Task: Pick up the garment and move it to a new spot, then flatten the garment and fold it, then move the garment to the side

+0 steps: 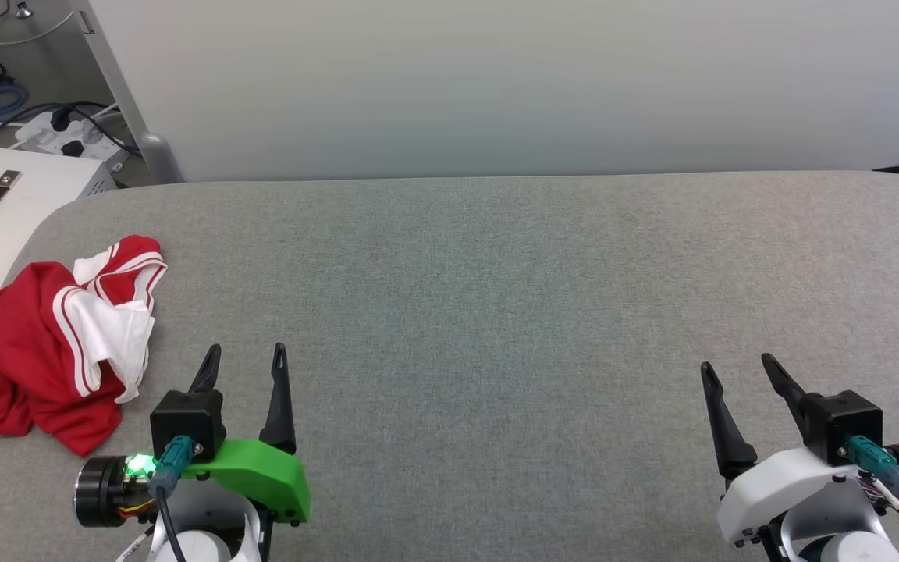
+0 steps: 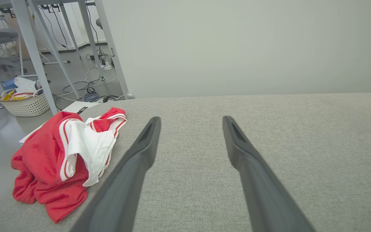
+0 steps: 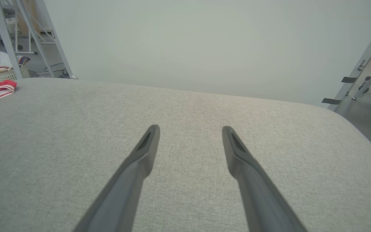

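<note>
You have the garment [image 1: 44,351] lying crumpled in a heap at the left end of the grey bench [image 1: 496,312]. Its red body is bunched up, with a white sleeve and striped trim on top, and it reaches the bench's left edge. Your left claw [image 1: 247,347] hovers over the bench's left part near the front edge, clear of the cloth, fingers spread wide and holding nothing. Your right claw [image 1: 735,361] hangs over the bench's right end, equally wide apart and empty.
</note>
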### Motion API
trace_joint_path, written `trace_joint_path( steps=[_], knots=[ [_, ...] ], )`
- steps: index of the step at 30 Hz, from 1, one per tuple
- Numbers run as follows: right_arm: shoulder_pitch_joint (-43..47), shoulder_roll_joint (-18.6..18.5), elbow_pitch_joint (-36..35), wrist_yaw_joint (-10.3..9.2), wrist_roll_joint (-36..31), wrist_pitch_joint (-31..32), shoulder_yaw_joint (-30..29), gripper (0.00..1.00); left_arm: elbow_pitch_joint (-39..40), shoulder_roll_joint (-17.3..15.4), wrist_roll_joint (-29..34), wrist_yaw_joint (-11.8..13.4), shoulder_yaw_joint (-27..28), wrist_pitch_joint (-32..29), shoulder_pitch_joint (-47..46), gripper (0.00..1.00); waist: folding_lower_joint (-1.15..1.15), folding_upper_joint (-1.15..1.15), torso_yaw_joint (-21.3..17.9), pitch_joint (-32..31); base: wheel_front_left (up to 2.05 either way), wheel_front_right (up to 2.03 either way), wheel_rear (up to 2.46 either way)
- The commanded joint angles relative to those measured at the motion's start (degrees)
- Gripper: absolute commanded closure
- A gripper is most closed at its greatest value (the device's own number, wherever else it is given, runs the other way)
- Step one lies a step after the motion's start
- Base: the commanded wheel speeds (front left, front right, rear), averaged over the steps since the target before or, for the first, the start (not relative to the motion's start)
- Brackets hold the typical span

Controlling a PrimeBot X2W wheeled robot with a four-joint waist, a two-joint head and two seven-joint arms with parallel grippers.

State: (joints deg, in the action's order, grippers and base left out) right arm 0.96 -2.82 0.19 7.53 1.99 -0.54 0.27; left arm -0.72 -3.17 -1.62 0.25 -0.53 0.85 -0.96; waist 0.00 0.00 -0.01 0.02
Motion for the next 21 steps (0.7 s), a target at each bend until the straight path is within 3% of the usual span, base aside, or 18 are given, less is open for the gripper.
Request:
trace_joint_path(
  steps=[1,21],
  knots=[
    [-0.28,-0.02,0.28,0.00,0.77,-0.72,0.15,0.00,-0.16,0.03,-0.54,-0.18,-0.21,0.61,-0.35,0.00,0.00,0.00,-0.02,-0.02,0.00,0.00,0.00],
    [-0.53,-0.02,-0.52,-0.01,4.08,-2.82,0.22,0.00,-1.87,0.08,-2.57,-0.49,-1.06,2.98,-0.68,0.00,0.00,0.00,-0.36,-0.24,0.00,0.00,0.00]
  ],
)
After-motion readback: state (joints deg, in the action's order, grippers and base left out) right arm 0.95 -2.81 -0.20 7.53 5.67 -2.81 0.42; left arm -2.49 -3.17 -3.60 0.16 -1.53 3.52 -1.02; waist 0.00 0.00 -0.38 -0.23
